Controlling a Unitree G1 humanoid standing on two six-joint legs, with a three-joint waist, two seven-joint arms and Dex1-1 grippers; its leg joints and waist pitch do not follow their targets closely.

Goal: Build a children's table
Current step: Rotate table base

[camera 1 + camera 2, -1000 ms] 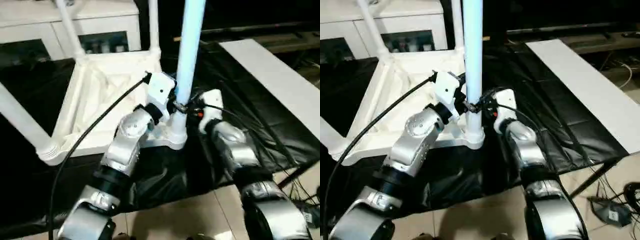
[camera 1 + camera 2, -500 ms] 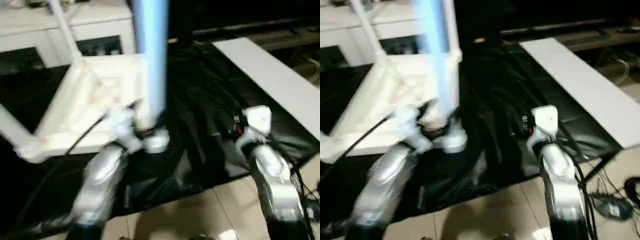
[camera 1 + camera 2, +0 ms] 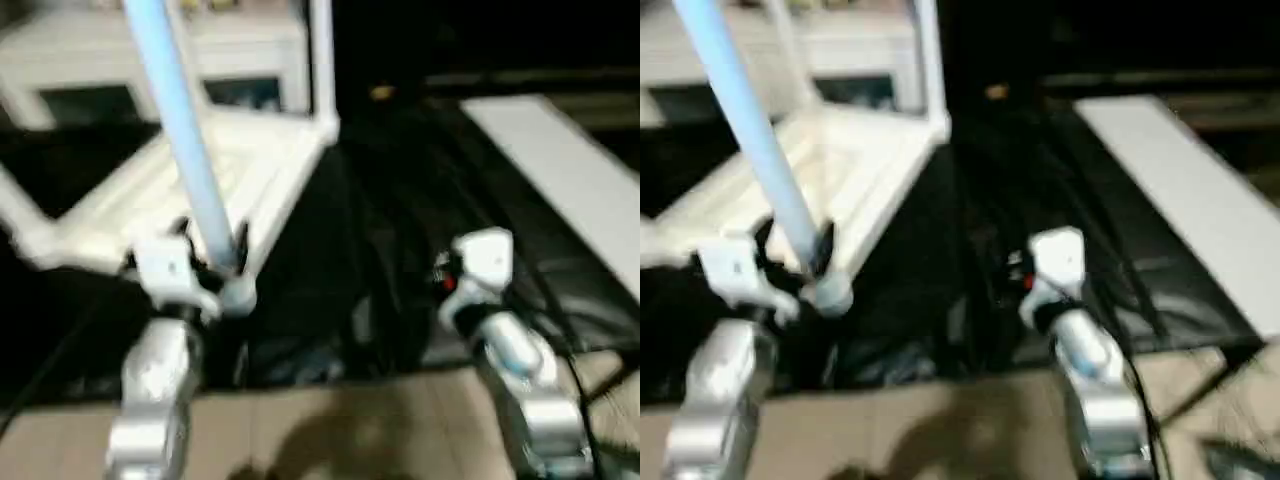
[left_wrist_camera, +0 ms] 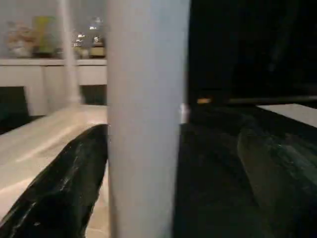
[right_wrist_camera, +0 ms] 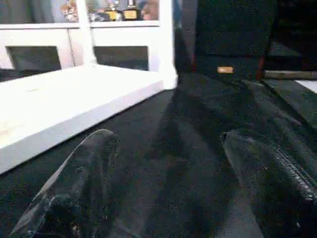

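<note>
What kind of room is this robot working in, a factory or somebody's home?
Probably a home-like room or a lab set up like one. A white cabinet with glass doors and ornaments on top stands behind, the floor is tan, and the upturned tabletop lies on a black sheet.

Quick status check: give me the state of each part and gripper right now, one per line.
tabletop: upside down on the black sheet, ribbed underside up.
near leg: seated in the near corner socket, tilted, left gripper around it.
far legs: standing in their sockets.
left gripper: at the near leg's base, fingers either side.
right gripper: open, empty, apart from the table.
</note>
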